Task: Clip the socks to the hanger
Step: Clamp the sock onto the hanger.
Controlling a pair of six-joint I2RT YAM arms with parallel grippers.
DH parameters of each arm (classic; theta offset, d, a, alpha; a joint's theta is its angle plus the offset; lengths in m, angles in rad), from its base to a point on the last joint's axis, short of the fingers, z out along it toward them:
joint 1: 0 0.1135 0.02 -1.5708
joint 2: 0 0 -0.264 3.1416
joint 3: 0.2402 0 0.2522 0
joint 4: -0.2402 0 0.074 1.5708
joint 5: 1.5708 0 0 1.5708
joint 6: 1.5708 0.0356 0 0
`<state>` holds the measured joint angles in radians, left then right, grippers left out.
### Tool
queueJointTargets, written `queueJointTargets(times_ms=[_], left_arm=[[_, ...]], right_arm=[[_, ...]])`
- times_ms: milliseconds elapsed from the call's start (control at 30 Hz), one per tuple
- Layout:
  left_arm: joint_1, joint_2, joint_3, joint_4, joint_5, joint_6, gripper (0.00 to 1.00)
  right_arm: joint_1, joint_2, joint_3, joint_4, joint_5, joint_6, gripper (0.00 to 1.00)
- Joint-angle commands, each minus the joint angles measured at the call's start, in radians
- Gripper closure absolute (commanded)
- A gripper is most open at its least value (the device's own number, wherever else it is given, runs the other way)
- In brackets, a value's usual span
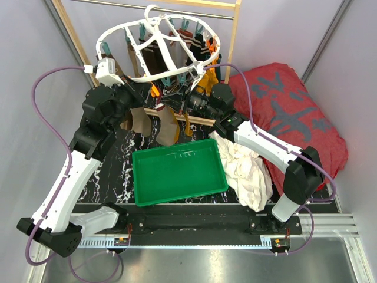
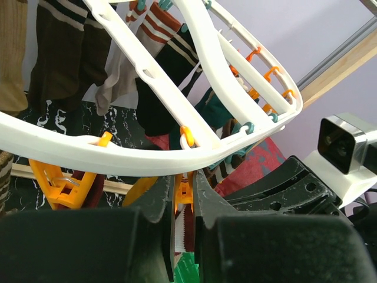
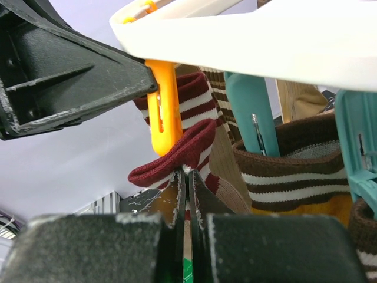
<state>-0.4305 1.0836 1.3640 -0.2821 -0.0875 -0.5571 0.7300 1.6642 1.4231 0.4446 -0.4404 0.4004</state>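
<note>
Left gripper is up at the near rim of the hanger, jaws narrowed to a slit and pinching the orange clip that hangs under the rim. From the right wrist view, the black finger bears on the clip's upper part. The hanger sits tilted in the top view, far side higher, with its hook near the wooden rack. Other socks hang from clips under the frame, brown and tan ones at the near side and more striped ones at the far side. Just right of the orange clip, a teal clip holds a brown cream-striped sock. Right gripper is directly below the orange clip, jaws fully closed on the striped sock, which is maroon with cream bands. Its folded cuff bunches above the fingertips and touches the clip's lower end; I can't tell if it's inside the clip's mouth. On the table below, a green tray sits between the two arms, a white cloth lies against its right side, and a red cushion is at the far right.
</note>
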Motion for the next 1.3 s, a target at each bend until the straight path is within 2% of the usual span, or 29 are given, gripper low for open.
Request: queueJointTargets(times_ms=[0,267,533,967,1100,1167,1267], left_arm=[[0.001,-0.037,0.001,0.133,0.031,-0.027,0.94],[0.001,-0.039,0.000,0.138,0.032,-0.021,0.94],[0.001,-0.027,-0.019,0.118,0.006,0.054,0.94],[-0.001,-0.010,-0.017,0.124,0.063,0.063,0.94],[-0.001,-0.013,-0.019,0.124,0.074,0.057,0.85],[-0.001,-0.016,-0.017,0.123,0.075,0.056,0.77],[-0.001,-0.021,-0.019,0.121,0.074,0.059,0.72]], right_arm=[[-0.007,0.005,0.036,0.045,-0.027,0.014,1.00],[-0.007,0.005,0.037,0.029,-0.026,0.012,1.00],[-0.007,-0.004,0.057,0.031,-0.027,0.014,1.00],[-0.009,0.023,0.103,0.048,-0.029,0.038,1.00],[-0.009,0.025,0.108,0.051,-0.026,0.037,1.00],[-0.007,0.025,0.111,0.052,-0.024,0.037,1.00],[-0.009,0.023,0.114,0.055,-0.023,0.037,1.00]])
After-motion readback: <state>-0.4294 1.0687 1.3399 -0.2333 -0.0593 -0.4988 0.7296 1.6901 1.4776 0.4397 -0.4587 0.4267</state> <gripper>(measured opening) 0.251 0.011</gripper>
